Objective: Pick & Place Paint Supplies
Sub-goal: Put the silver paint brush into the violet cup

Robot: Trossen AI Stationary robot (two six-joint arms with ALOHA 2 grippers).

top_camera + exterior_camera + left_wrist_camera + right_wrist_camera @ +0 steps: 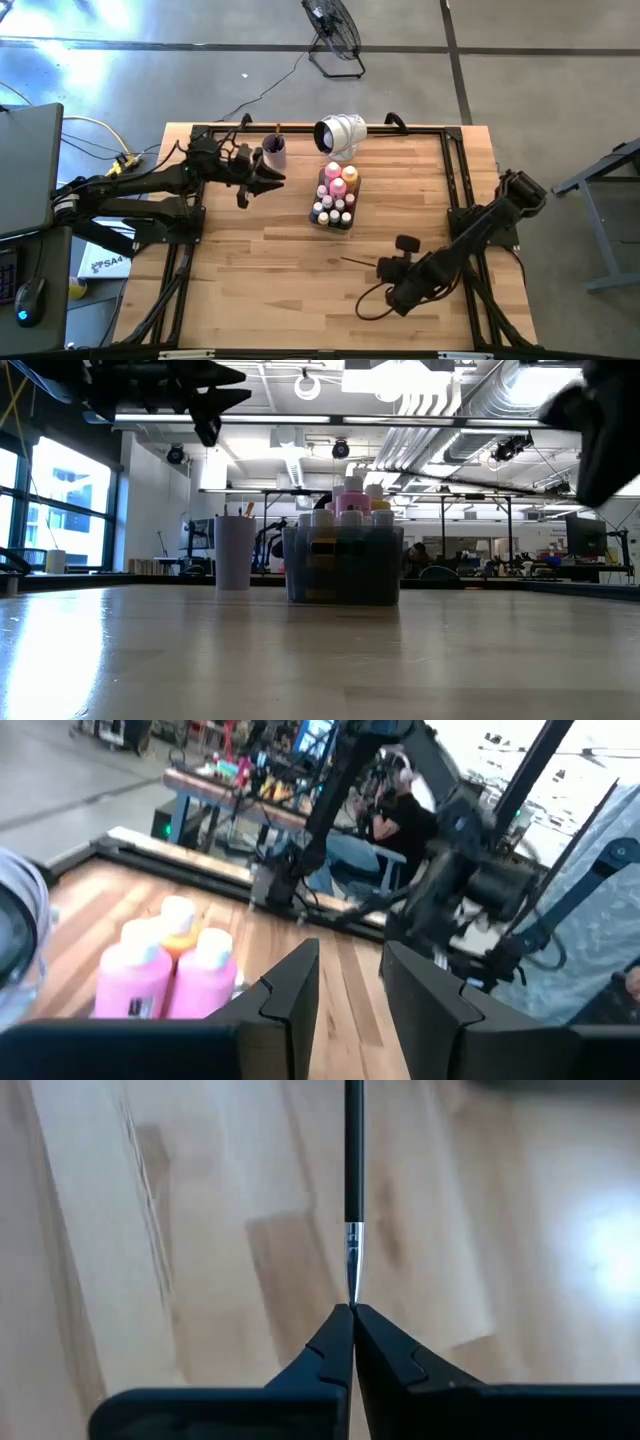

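Right pincer [352,1312] sits closest to its wrist cam: both dark fingers pressed together at the tips, clamped on the bristle end of a thin dark-handled paintbrush [353,1160]. Brush runs straight out from the fingertips, away from the pincer, low over the light wooden tabletop [150,1230]. From above, right pincer [384,266] is at the front-right part of the tabletop [250,290], w/ the thin paintbrush [358,261] sticking out toward the middle, well apart from the other supplies.

Clear grey rectangular tray [336,203] stands near the tabletop's centre-back, packed w/ paint bottles: larger pink bottles [333,176], an orange bottle [349,176], tiny white-capped bottles [330,212] at its front end. Lilac purple cup [273,153] stands just left of the tray, a brush handle poking out of it. White cylinder-shaped object [341,132] sits behind the tray.

Left pincer [262,178] hovers just in front of the cup, slightly left, raised off the tabletop; fingers apart w/ a narrow gap, nothing btwn them. Its wrist cam shows pink bottles [165,980] just beside its fingers [290,995].

Black floor fan [335,30] stands beyond the tabletop.
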